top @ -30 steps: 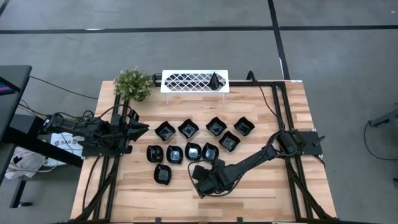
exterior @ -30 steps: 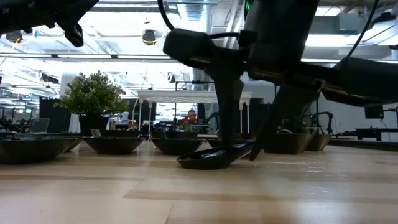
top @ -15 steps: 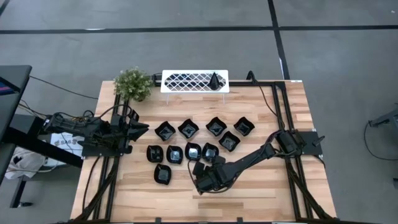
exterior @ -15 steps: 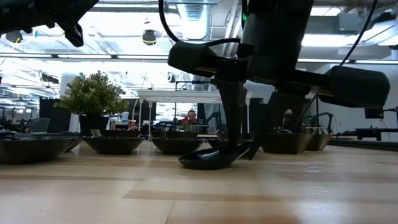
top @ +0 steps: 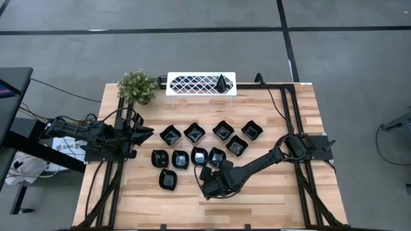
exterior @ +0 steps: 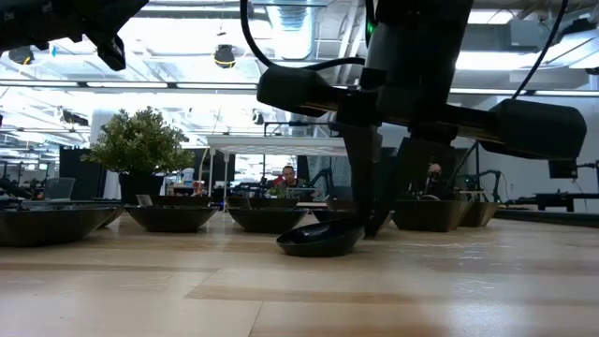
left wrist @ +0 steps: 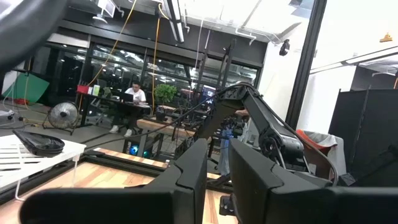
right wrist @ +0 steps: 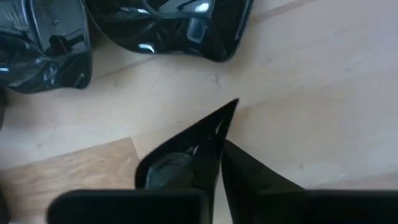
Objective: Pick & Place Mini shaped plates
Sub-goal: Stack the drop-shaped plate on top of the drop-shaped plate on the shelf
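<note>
1. The right end effector [top: 204, 174] is low over the near middle of the counter [top: 282, 205], its arm reaching in from the right side.
2. Its fingers are clamped on the rim of a teardrop plate [exterior: 320, 241]; in the right wrist view the two dark fingers [right wrist: 245, 171] pinch the rim at the plate's pointed tip [right wrist: 186, 155].
3. In the low view that plate sits flat on the wood, directly under the end effector.
4. Just beyond it, two glossy plates [right wrist: 180, 25] lie side by side on the counter, apart from the held one.
5. The other plates [top: 194, 133] are spread over the counter's middle: a far row of four, one more just nearer at the right [top: 236, 146], a nearer row of four [top: 180, 158], and a single one at the near left [top: 168, 180].
6. One more plate [top: 221, 83] rests on the white rack [top: 192, 83] at the far edge, toward its right end.
7. A plant [top: 137, 87] stands at the far left corner, beside the rack.
8. The left end effector [top: 145, 133] waits at the counter's left edge, raised, its fingers [left wrist: 189, 168] nearly together with a narrow gap and nothing between them.
9. In the low view a person [exterior: 287, 177] is far off in the room behind the counter.
</note>
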Robot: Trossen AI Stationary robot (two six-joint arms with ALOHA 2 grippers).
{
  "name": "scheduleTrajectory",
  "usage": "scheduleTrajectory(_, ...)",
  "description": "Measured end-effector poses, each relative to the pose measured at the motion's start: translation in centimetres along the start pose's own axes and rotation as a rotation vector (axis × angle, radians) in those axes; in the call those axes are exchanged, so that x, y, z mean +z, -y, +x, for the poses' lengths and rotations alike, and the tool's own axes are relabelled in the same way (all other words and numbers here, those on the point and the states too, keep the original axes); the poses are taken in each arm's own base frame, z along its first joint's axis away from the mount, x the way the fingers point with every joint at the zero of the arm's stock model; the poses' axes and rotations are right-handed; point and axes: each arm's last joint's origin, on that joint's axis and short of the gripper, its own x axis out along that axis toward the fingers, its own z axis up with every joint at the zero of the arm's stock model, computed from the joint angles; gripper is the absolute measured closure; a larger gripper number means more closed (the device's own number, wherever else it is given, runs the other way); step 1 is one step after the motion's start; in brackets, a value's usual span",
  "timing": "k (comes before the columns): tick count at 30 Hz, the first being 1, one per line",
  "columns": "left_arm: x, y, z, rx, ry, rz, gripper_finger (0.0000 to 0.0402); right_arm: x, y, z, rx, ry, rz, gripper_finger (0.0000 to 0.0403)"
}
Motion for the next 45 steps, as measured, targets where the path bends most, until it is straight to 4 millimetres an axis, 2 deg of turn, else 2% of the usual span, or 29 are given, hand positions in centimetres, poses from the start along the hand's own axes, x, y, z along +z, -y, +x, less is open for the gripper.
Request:
scheduleTrajectory(11,0.0,0.0,0.0,0.0,0.0,0.0,0.0334,0.1,0.1,-0.1,-0.008,0.007,-0.019,0.04)
scheduleTrajectory(17,0.0,0.0,0.0,0.0,0.0,0.0,0.0334,0.1,-0.1,-1.1,0.015,-0.02,-0.028,0.0401)
scheduleTrajectory(22,0.0,0.0,0.0,0.0,0.0,0.0,0.0334,0.4,-0.4,-3.9,0.076,-0.074,-0.063,0.0401)
scheduleTrajectory(28,0.0,0.0,0.0,0.0,0.0,0.0,0.0334,2.1,-0.7,-9.4,0.192,-0.147,-0.18,0.0402)
scheduleTrajectory(31,0.0,0.0,0.0,0.0,0.0,0.0,0.0334,4.0,-1.2,-12.1,0.258,-0.16,-0.267,0.0402)
scheduleTrajectory(35,0.0,0.0,0.0,0.0,0.0,0.0,0.0334,7.9,-2.1,-14.9,0.314,-0.118,-0.396,0.0402)
scheduleTrajectory(39,0.0,0.0,0.0,0.0,0.0,-0.001,0.0334,13.4,-3.4,-16.8,0.34,-0.02,-0.543,0.0402)
scheduleTrajectory(45,0.1,0.0,0.0,-0.001,0.007,-0.002,0.0334,22.9,-4.6,-19.3,0.386,0.109,-0.727,0.0402)
